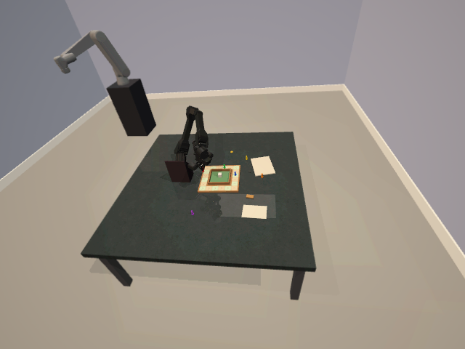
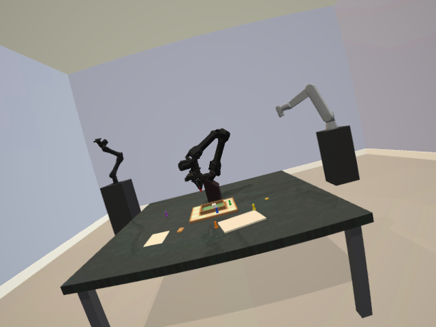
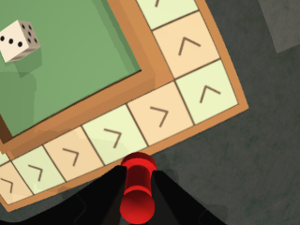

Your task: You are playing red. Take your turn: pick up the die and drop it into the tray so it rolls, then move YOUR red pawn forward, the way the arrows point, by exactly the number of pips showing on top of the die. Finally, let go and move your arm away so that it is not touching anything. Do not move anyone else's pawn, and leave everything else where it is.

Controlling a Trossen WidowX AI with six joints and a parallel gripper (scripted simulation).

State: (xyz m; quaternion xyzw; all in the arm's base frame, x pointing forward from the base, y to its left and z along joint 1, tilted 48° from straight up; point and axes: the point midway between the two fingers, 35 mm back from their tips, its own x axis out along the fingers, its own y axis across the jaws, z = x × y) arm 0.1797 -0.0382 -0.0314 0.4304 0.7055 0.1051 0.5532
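Where the top view is taken, the black parallel-jaw gripper [image 1: 200, 165] is seen just left of frame centre, at the left edge of the square wooden board with a green tray [image 1: 237, 179]. A small white die [image 1: 219, 174] is seen lying in the tray. A green pawn [image 1: 224, 166] and a blue pawn [image 1: 235, 173] are seen on the board's far and right sides.

From the exterior view, the gripper [image 2: 199, 187] is seen raised above the board [image 2: 195, 215], with a speck of the red peg-shaped pawn [image 2: 200, 189] at its tips.

From the wrist view, the red pawn [image 3: 138, 187] is shown clamped between the dark fingers at lower centre, above the board's edge row of arrow squares. The die [image 3: 18, 40] is shown on green felt at upper left; its top pips cannot be counted with certainty.
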